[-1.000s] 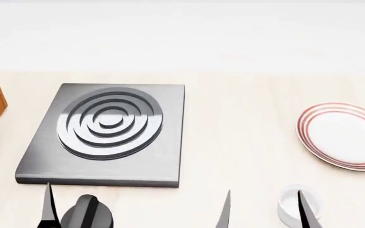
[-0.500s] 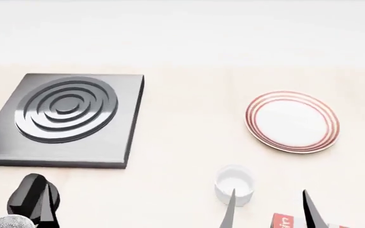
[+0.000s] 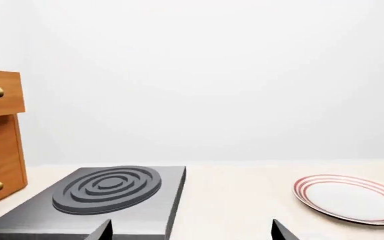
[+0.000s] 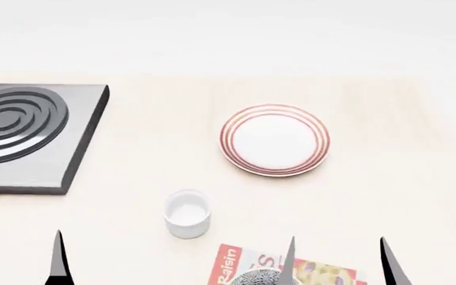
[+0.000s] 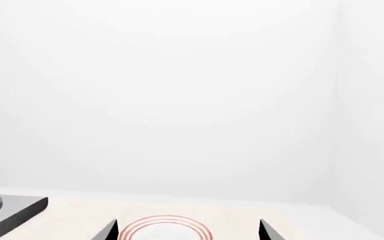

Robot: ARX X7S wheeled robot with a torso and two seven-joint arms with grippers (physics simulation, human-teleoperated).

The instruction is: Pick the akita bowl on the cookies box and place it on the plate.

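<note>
Right gripper [image 4: 335,264] spread and empty at 6 o'clock; view swung right, newly revealing akita bowl [image 4: 257,278] on cookies box [image 4: 284,270] (grasp unstarted), plate [image 4: 275,140] at 12.

The cookies box [image 4: 287,272] and akita bowl [image 4: 258,278] were cropped by the head view's lower edge.

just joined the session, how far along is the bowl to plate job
Nothing looks done yet: the plate is bare. The akita bowl sits on the cookies box at the head view's bottom edge. In hand: the right pincer hangs open by the bowl, gripping nothing; the left pincer is open too. Left: grasp, lift, carry and set down.
</note>
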